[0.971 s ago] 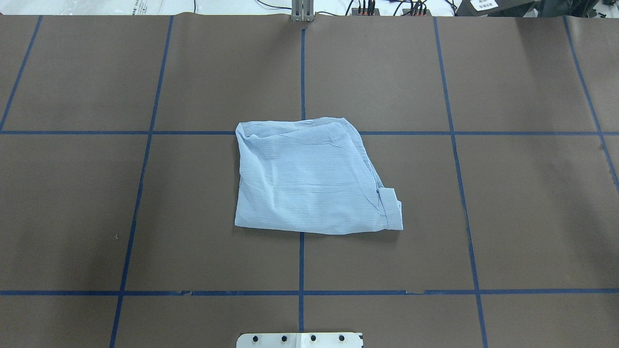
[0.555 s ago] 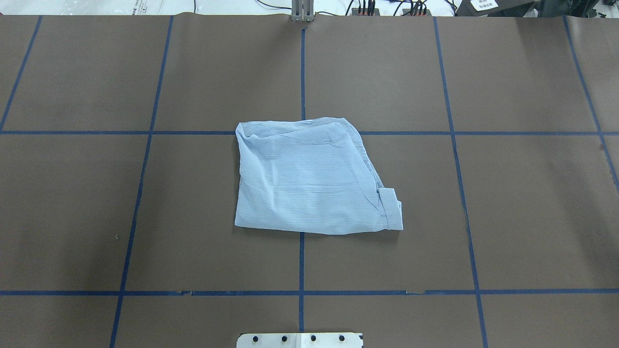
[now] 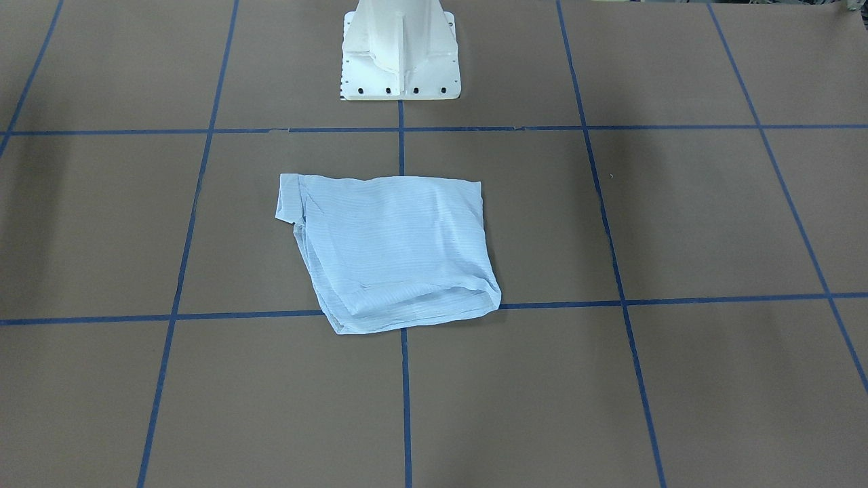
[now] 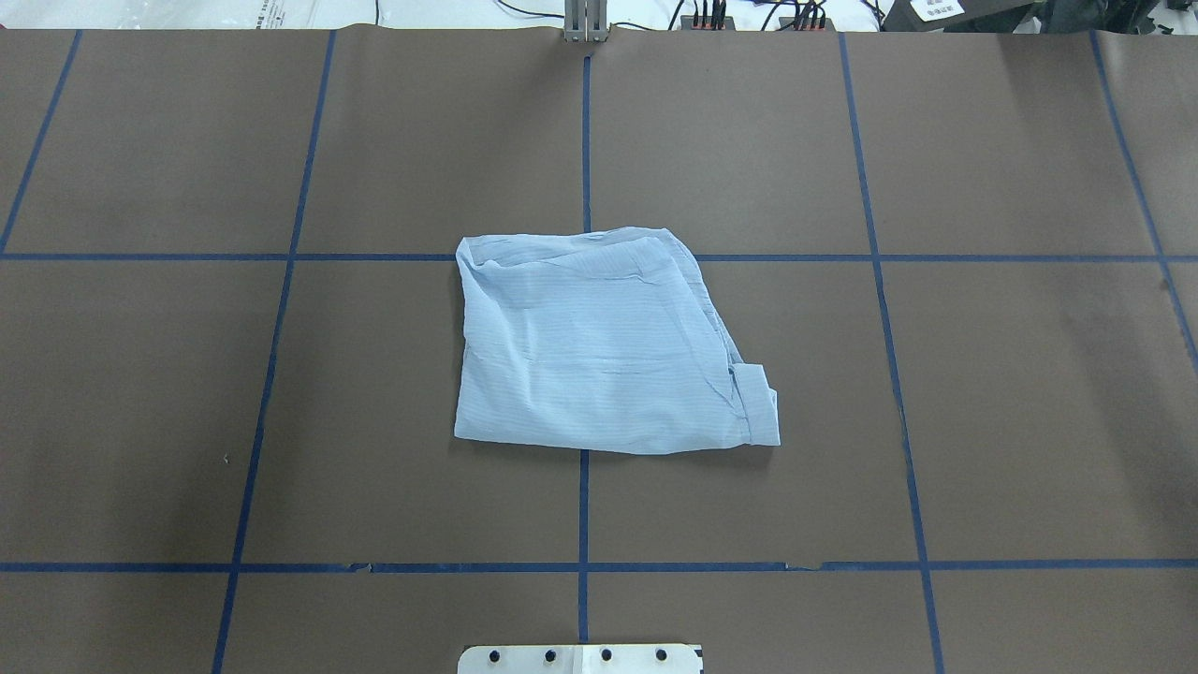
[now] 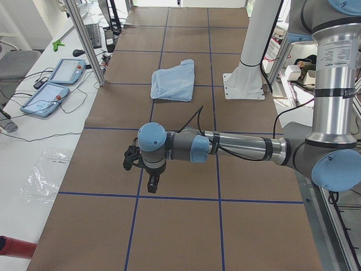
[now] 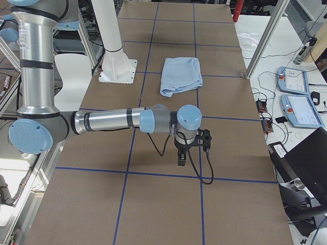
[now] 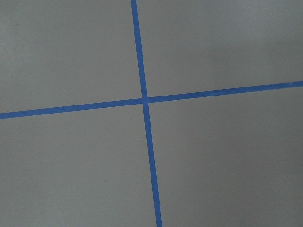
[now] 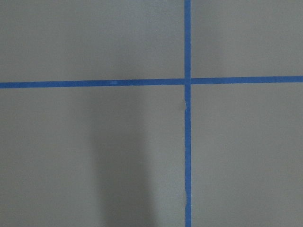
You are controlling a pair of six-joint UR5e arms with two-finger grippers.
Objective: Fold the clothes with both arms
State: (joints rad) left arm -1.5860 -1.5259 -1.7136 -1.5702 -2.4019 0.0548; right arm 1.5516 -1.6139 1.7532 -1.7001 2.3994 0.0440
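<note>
Seen from the front, the folded light-blue shirt lies flat in the middle of the brown table, near the white pedestal at the robot-side edge. Overhead, it lies well apart from every edge and covers a crossing of the blue tape lines. From the left end the left gripper hangs fingers-down over bare surface far from the shirt, and from the right end the right gripper does likewise, clenched or released I cannot tell; each wrist view shows only a tape crossing.
</note>
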